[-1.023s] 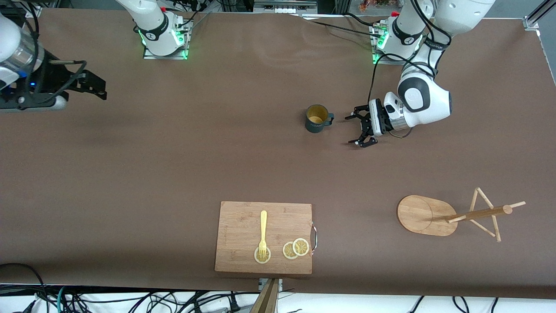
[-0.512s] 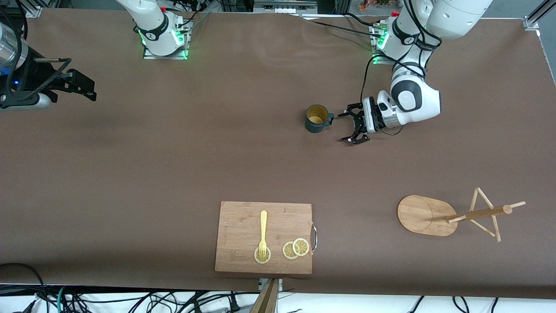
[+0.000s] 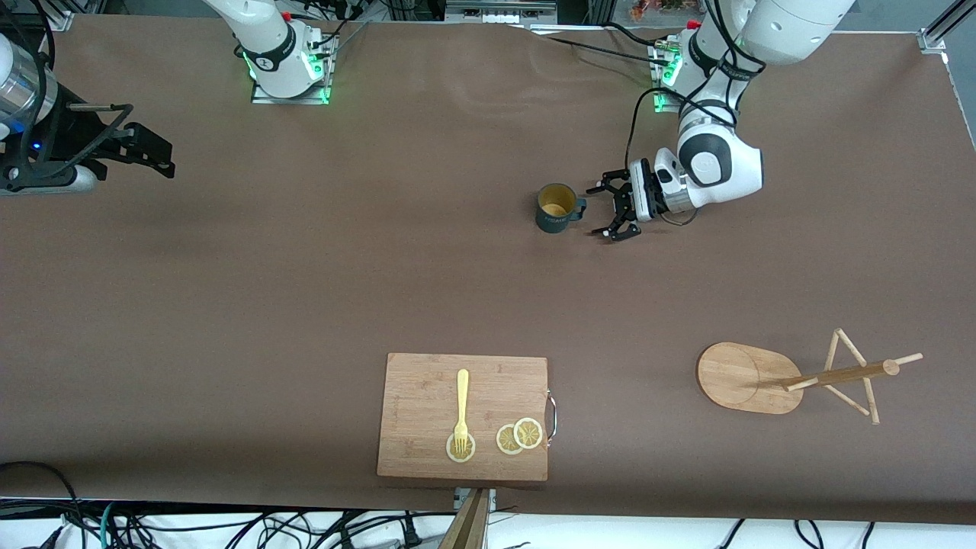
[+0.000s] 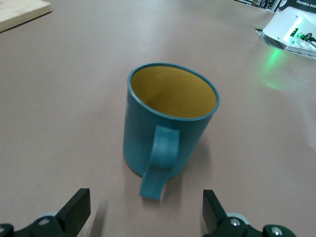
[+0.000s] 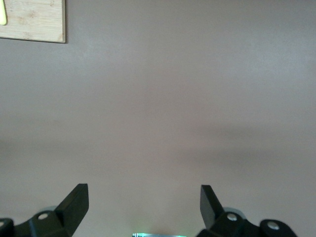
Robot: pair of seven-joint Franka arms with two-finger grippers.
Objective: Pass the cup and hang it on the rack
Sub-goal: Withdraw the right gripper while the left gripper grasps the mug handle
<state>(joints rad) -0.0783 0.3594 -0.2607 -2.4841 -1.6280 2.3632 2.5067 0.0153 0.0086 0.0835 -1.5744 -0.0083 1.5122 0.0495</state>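
The cup (image 3: 555,207) stands upright on the brown table (image 3: 305,290), mouth up so its long axis is vertical, the yellow-ochre inside open to view and the dark teal wall unmarked apart from faint lettering. Its single handle (image 3: 579,206) sticks out sideways toward the left arm's end of the table, straight at the left gripper (image 3: 602,211); in the left wrist view the same cup (image 4: 168,123) sits centred ahead, with the handle (image 4: 159,163) turned toward the camera. The left gripper is low, just beside the handle and not touching it, its two black fingers (image 4: 74,210) spread wide with the handle lined up on the gap between them and nothing in its grasp. The rack (image 3: 801,377) is well apart from the cup, nearer to the front camera and closer to the left arm's end; it has an oval bamboo base, a central post and thin angled pegs. A rectangular wooden cutting board (image 3: 427,381) lies nearer to the front camera than the cup, close to the table's edge, with a yellow fork (image 3: 461,408) and three lemon slices (image 3: 518,436) on it. The right gripper (image 3: 149,149) waits over bare table toward the right arm's end, far from the cup; the right wrist view shows its fingers (image 5: 74,202) held wide and empty, with a corner of the cutting board (image 5: 34,19) in sight.
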